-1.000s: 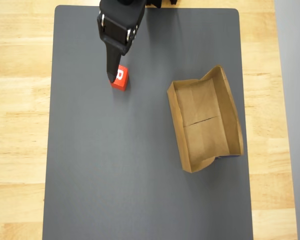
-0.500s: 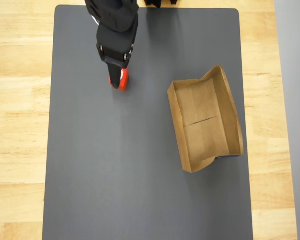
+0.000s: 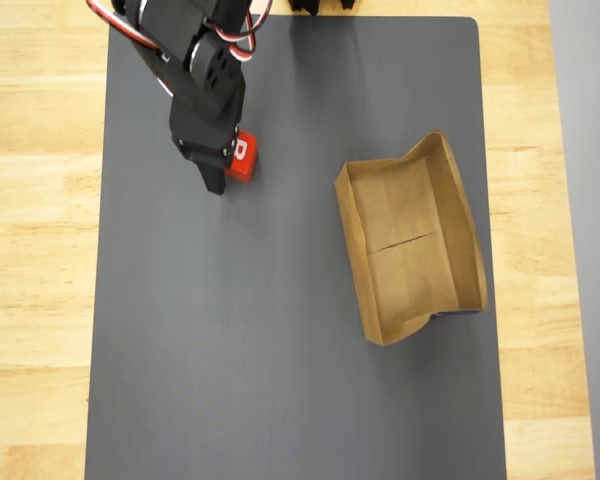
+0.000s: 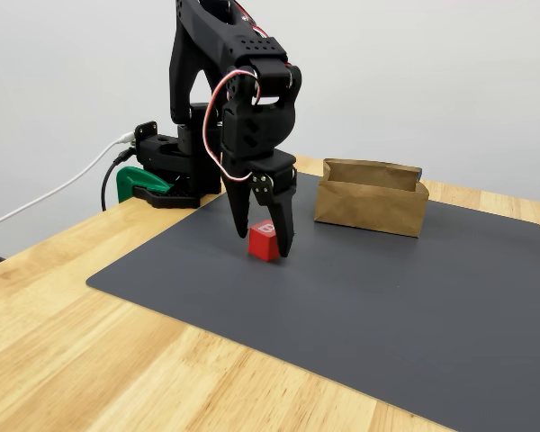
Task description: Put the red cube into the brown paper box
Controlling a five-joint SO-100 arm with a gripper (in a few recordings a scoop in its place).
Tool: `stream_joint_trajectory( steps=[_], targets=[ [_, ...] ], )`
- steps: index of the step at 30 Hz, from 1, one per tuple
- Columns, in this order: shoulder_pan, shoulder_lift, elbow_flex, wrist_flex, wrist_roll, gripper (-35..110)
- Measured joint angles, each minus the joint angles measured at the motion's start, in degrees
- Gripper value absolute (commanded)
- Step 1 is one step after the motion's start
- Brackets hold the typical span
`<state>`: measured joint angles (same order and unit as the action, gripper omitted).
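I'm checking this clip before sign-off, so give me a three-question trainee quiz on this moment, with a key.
1. True or false: the small bright red cube with a white letter already lies inside the shallow brown kraft paper box.
2. Where does the black two-finger gripper stand?
A. Over the box
B. Low at the cube, one finger on either side
C. Off the dark grey mat
3. Fill in: the box's floor holds ____.

Key:
1. False; the cube sits on the mat, apart from the box.
2. B; the fixed view shows the fingers straddling the cube, with gaps.
3. Nothing; only a crease crosses it.
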<state>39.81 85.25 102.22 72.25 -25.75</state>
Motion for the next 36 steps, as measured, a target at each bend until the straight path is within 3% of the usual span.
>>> stream_joint_trajectory(
  steps=[10, 14, 23, 36],
  targets=[
    [-0.9, -0.6, -0.4, -3.1, -0.9, 19],
    [-2.0, -0.6, -0.3, -3.0, -1.0, 1],
    [-2.5, 2.6, 3.5, -5.1, -2.5, 0],
    [-7.9, 32.0, 24.5, -18.0, -7.5, 0]
  ],
)
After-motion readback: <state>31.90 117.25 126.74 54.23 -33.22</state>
